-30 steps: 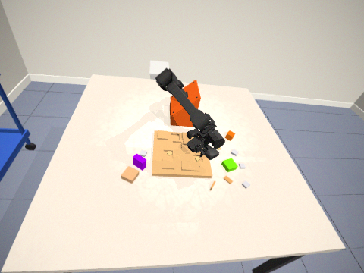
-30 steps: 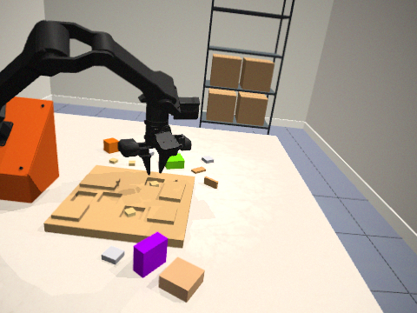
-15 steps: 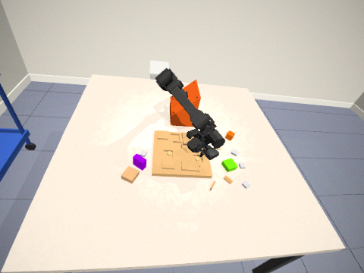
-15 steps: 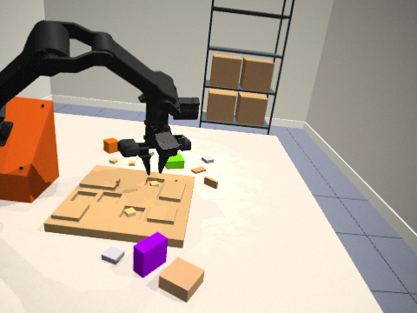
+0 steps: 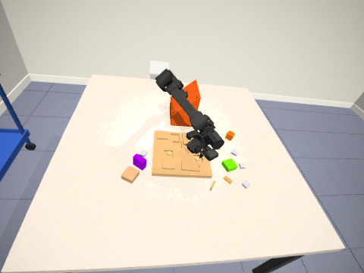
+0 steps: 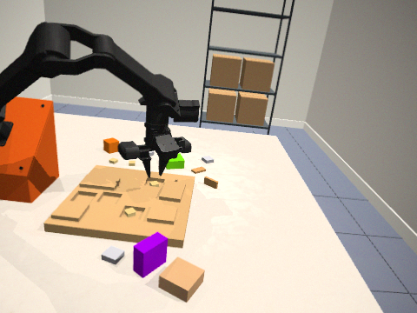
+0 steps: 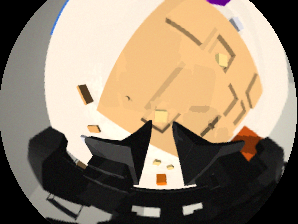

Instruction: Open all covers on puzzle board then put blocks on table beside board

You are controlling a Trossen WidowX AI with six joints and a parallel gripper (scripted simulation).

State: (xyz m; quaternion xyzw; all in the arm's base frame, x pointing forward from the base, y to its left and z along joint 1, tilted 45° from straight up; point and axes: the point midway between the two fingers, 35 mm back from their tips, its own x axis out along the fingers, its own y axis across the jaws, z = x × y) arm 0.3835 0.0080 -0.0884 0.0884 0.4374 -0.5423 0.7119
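Gripper [image 6: 154, 170] partly spread, nothing pinched, poised over puzzle board [image 6: 104, 226]. Purple block [image 6: 149, 253], tan block [image 6: 182, 278] parked beside board. Shelf boxes [image 6: 240, 89] seen only in exterior view.

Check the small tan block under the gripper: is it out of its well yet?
Not yet. The small tan block sits in its well in the puzzle board, with the gripper open just above it and holding nothing.

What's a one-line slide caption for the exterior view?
Gripper, fingers parted and empty, poised over a small block in a well of the puzzle board.
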